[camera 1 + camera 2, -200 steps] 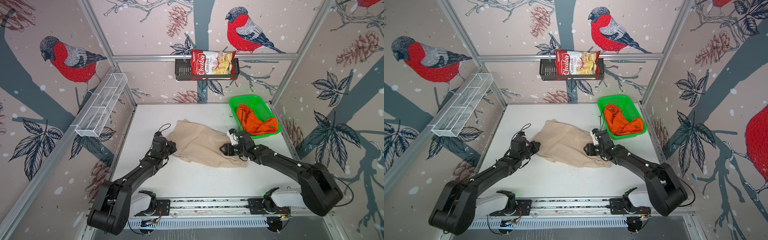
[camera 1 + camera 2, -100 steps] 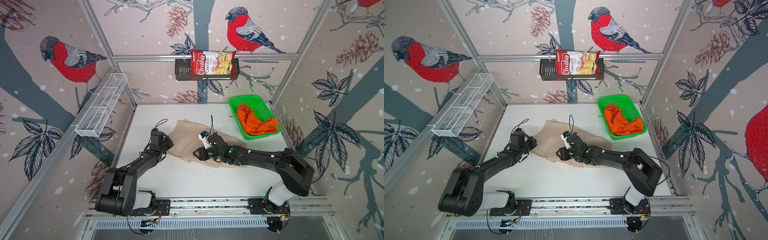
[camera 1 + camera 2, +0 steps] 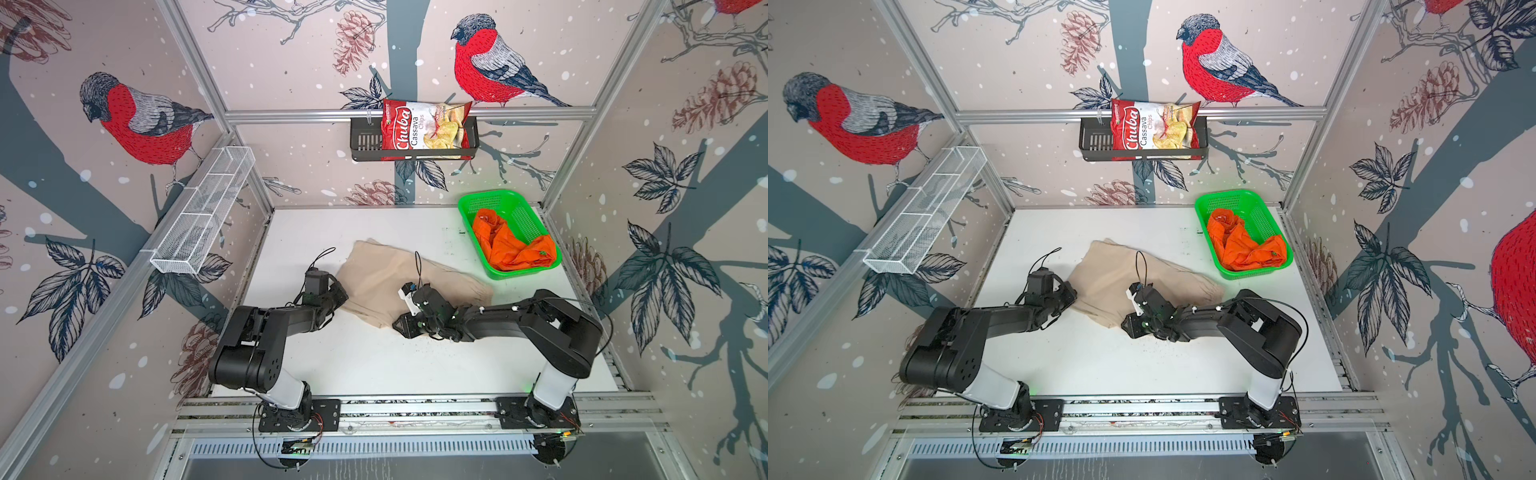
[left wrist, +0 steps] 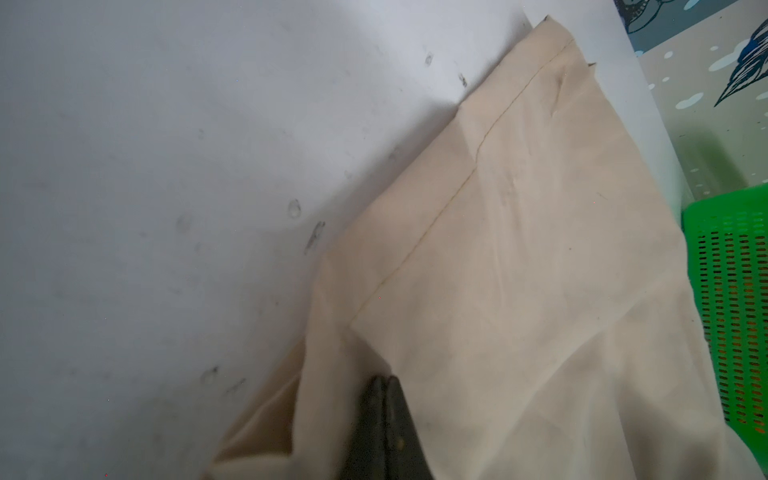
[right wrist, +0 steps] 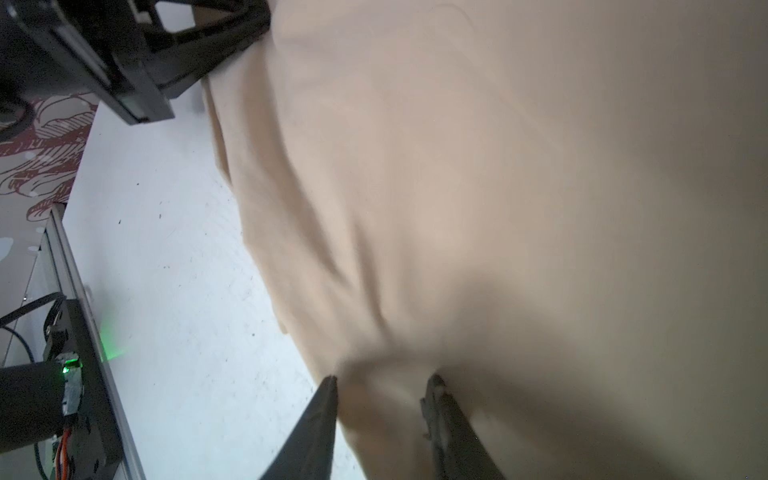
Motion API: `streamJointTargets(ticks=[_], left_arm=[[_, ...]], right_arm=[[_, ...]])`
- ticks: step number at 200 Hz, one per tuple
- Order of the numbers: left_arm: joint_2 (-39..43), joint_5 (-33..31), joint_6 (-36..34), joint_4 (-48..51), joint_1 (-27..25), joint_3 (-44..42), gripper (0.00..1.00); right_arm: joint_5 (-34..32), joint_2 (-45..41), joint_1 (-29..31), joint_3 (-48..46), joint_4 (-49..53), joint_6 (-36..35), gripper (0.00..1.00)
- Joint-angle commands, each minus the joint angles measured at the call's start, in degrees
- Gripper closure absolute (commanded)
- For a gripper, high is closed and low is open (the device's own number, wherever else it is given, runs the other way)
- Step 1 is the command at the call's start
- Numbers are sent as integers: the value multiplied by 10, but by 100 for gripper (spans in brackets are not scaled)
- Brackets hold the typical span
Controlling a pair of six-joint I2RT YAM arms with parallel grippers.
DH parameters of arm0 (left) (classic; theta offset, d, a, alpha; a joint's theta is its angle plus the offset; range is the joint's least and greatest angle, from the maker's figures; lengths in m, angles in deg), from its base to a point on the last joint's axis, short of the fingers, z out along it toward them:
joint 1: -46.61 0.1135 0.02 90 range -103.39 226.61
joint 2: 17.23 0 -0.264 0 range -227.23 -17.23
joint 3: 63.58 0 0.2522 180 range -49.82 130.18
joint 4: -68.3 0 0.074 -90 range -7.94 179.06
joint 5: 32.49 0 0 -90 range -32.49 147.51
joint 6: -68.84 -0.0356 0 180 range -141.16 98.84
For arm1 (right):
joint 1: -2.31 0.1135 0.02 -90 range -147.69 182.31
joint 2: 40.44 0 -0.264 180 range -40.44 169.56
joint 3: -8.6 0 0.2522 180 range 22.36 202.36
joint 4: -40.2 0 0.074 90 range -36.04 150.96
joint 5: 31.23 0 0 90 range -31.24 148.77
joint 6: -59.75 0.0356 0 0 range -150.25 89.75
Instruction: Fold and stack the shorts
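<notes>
Beige shorts (image 3: 390, 274) sit inside part-open right gripper (image 5: 382, 380); left gripper (image 4: 384, 381) closed at edge.

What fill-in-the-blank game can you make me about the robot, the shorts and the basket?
The orange shorts lie bunched in the ____ basket.
The left pincer is shut on the beige shorts, which lie on the white ____.
The red bag in the black rack says cassava ____.
Missing words: green; table; chips.
</notes>
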Motion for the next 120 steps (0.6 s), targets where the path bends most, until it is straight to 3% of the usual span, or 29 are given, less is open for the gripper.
streamJointTargets(ticks=[1, 70, 97, 120], left_arm=[[-15, -19, 2, 19, 3, -2, 97], [51, -23, -14, 68, 3, -14, 95], [142, 7, -8, 119, 2, -30, 78], [228, -9, -31, 153, 3, -37, 65]], right_arm=[[6, -9, 15, -46, 96, 13, 61], [-1, -64, 34, -137, 101, 44, 61], [-5, -93, 39, -130, 132, 33, 57], [-19, -143, 42, -91, 188, 19, 51]])
